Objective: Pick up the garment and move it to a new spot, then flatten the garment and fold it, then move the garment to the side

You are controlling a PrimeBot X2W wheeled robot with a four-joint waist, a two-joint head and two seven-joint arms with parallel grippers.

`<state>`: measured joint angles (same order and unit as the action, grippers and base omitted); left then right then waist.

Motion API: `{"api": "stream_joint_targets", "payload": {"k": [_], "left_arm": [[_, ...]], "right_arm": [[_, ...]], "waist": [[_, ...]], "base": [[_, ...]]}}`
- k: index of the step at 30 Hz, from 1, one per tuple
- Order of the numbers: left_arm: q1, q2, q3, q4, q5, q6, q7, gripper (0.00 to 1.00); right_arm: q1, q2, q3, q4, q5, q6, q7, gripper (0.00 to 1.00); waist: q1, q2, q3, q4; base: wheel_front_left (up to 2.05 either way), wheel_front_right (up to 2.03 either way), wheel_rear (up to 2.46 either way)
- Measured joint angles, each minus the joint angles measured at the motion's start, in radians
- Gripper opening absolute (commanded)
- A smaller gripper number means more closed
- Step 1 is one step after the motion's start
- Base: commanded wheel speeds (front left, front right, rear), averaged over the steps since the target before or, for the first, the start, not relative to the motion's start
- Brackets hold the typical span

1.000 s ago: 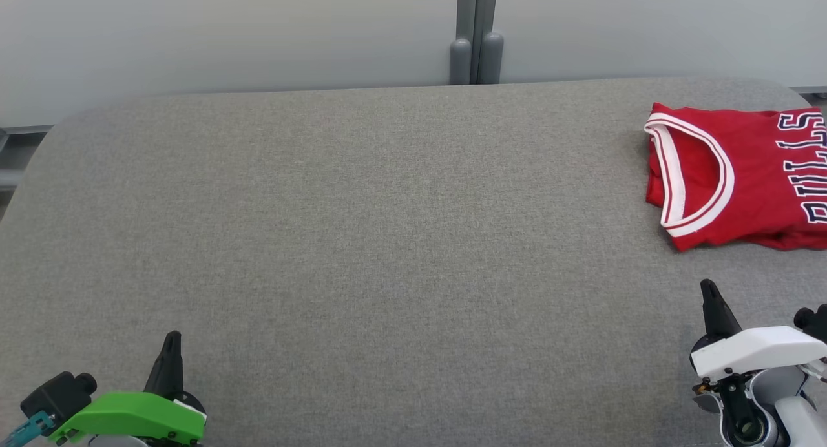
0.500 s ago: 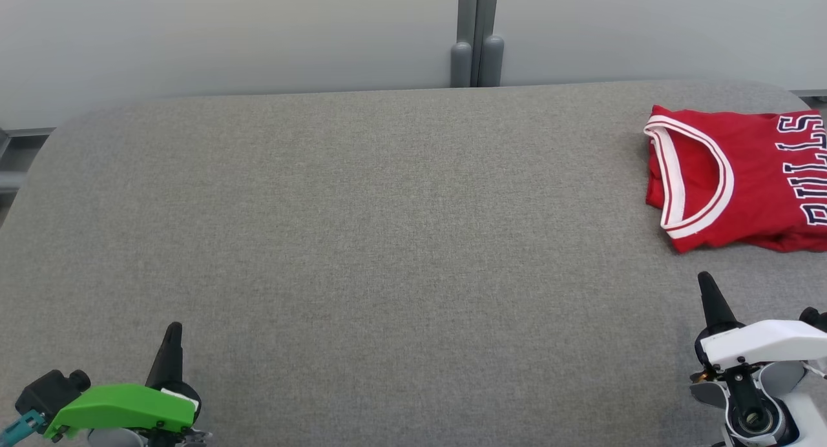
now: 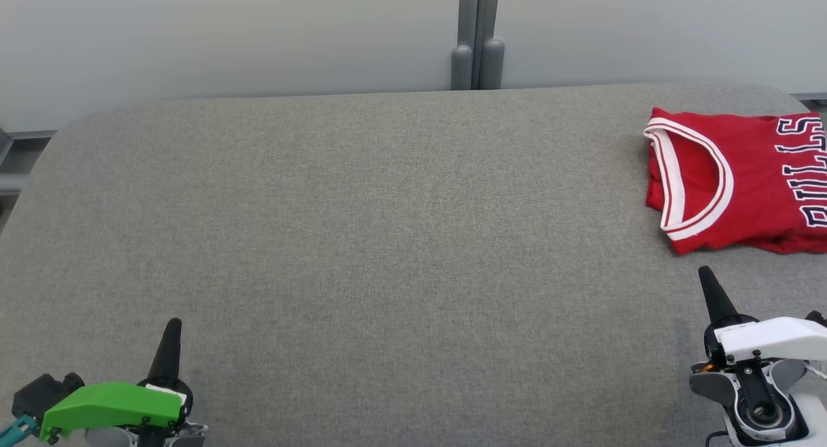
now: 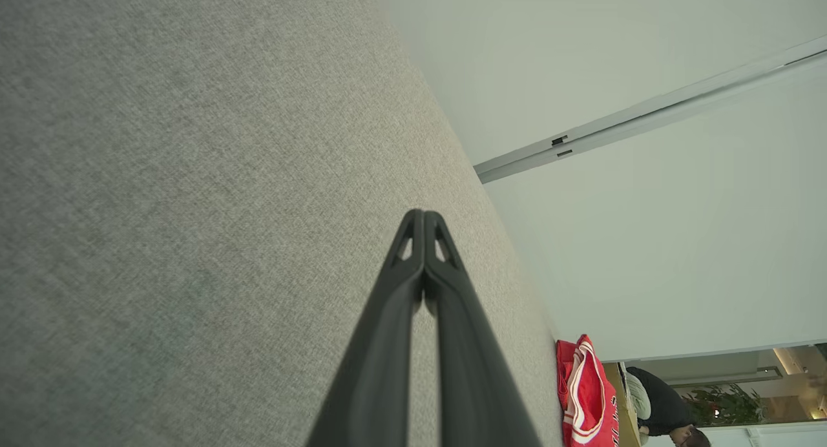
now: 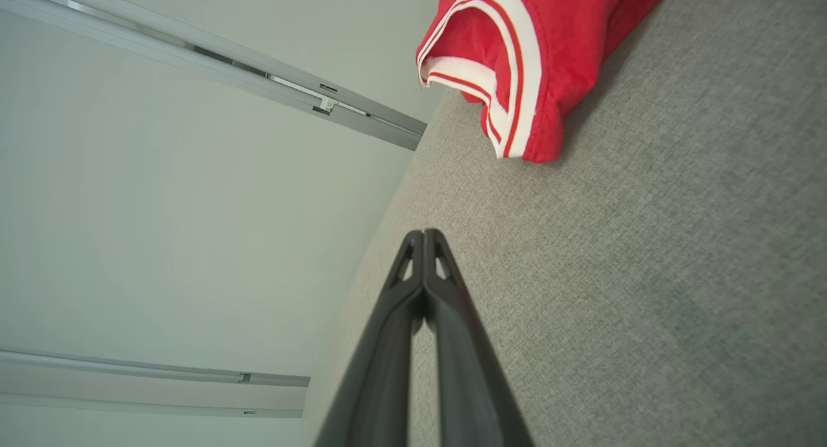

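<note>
I read the garment (image 3: 743, 176), a red jersey with white-banded trim, at 2 o'clock on the grey counter (image 3: 387, 240). It lies in a compact, layered stack, with its neck opening toward 9 o'clock and its lettered end running out of the head view at 3 o'clock. The left gripper (image 3: 172, 327) sits at 7 o'clock, well apart from the cloth. The right gripper (image 3: 706, 276) sits at 4 o'clock, near the garment's front edge but not touching it. On each gripper the fingers are pressed tip to tip with nothing between them; both wrist views confirm this. Handling estimate: the fabric looks thin, light and limp, probably a slick synthetic. I expect it to keep no shape of its own and to sag from any single hold, and its layers are likely to slide over one another when lifted. Recommended hold: the stitched trim at the neck or armhole, where the doubled band should give the fingers a thicker, firmer edge. As an alternative, I would take two well-separated points along the stack's 6 o'clock edge, pinching through all layers. The fingers must part before descent, reach under the bottom layer, and lift both holds together. Risk: pinching only the top layer would probably pull the stack open.
</note>
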<state>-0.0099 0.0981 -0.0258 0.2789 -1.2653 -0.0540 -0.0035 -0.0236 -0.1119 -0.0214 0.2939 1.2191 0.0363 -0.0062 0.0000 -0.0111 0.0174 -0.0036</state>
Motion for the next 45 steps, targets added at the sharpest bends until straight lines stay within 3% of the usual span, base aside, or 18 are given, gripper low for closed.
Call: {"api": "stream_joint_targets", "payload": {"k": [34,45], "left_arm": [[-0.048,-0.054,0.096,0.002,-0.317,-0.061,0.109,0.0],[-0.052,-0.056,0.1,0.002,-0.338,-0.062,0.112,0.0]], "right_arm": [[-0.032,0.069,-0.107,-0.002,0.37,0.078,0.109,0.0],[-0.034,0.076,-0.11,-0.002,0.382,0.081,0.113,0.0]], "waist": [[0.0,0.0,-0.015,0.003],[0.0,0.0,-0.015,0.004]], "base": [[0.0,0.0,0.0],[0.0,0.0,0.0]]}}
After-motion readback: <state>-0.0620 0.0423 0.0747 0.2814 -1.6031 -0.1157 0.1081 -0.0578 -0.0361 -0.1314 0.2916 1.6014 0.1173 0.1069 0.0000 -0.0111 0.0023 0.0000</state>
